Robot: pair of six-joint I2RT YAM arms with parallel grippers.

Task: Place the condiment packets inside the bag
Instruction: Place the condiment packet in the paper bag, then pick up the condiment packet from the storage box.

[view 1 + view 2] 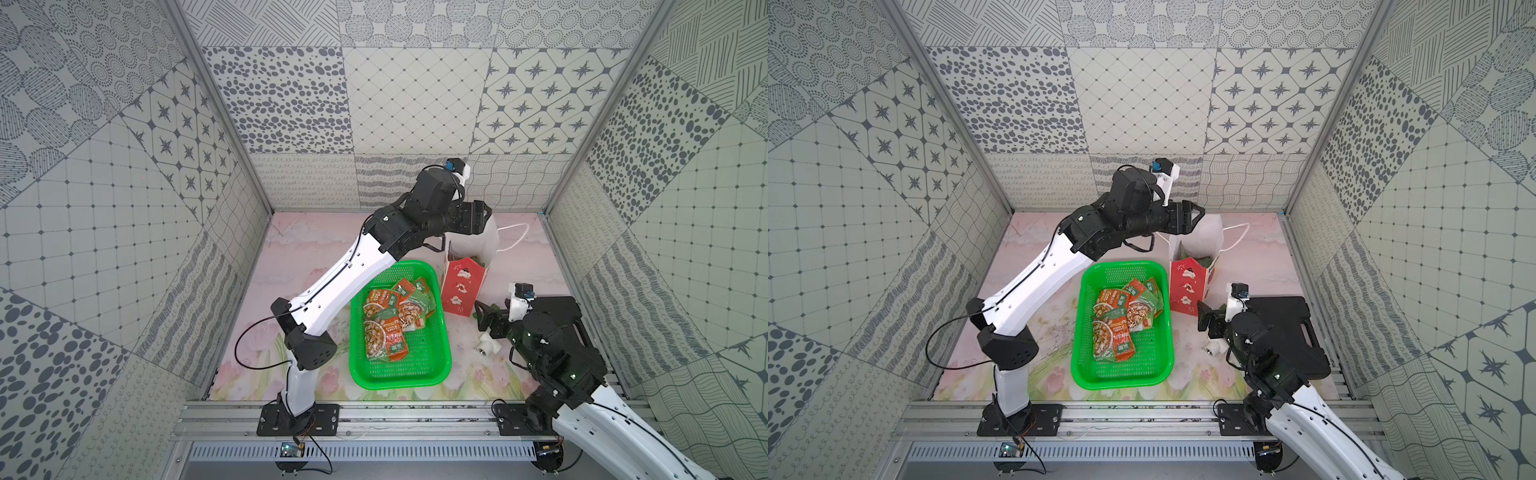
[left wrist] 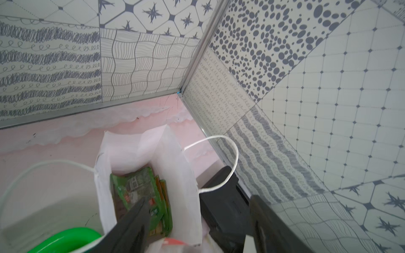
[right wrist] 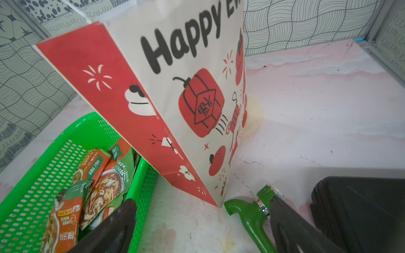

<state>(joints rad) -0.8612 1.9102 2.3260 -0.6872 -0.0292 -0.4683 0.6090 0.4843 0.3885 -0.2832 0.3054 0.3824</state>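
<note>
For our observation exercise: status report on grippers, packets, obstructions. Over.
Left gripper open above tall red-and-white paper bag; right gripper open, empty. Glossy green-orange packets: some in bag, others in green mesh basket. Nothing blocking bag mouth.

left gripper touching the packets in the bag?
Apart. In a top view, the bag's white lining shows between the left gripper and the packets inside.

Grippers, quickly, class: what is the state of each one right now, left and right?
Left gripper: open, empty, above the bag.
Right gripper: open, holding nothing.
</note>
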